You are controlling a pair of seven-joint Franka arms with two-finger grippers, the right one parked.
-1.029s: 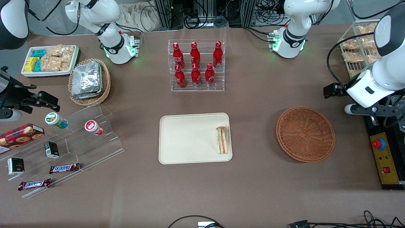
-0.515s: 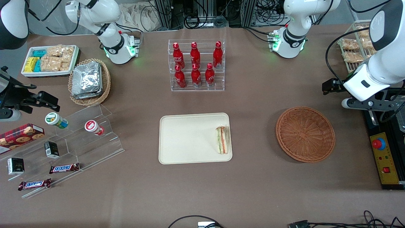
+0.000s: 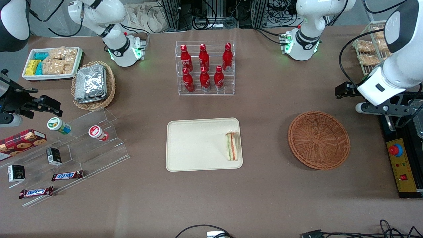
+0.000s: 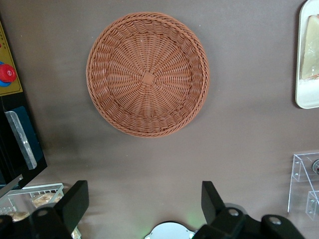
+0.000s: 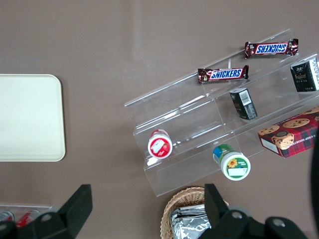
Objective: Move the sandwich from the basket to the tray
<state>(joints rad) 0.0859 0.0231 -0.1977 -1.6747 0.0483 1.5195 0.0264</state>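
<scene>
The sandwich [image 3: 232,146], a white wedge with orange and green layers, lies on the cream tray [image 3: 198,145] near the tray edge that faces the basket. The round reddish-brown wicker basket [image 3: 319,139] holds nothing; its bare weave [image 4: 147,74] fills the left wrist view, where a strip of the tray [image 4: 309,94] and the sandwich [image 4: 311,50] also show. My gripper [image 3: 383,108] hangs high at the working arm's end of the table, beside the basket and a little farther from the front camera. It [image 4: 144,199] is open with only bare table between its fingers.
A clear rack of red bottles [image 3: 205,67] stands farther from the front camera than the tray. A wire rack of snack packets [image 3: 373,49] and a control box with a red button [image 3: 400,162] flank my gripper. A clear stepped shelf [image 3: 82,145] sits toward the parked arm's end.
My arm and gripper have barely moved. The sandwich, tray and basket have not moved.
</scene>
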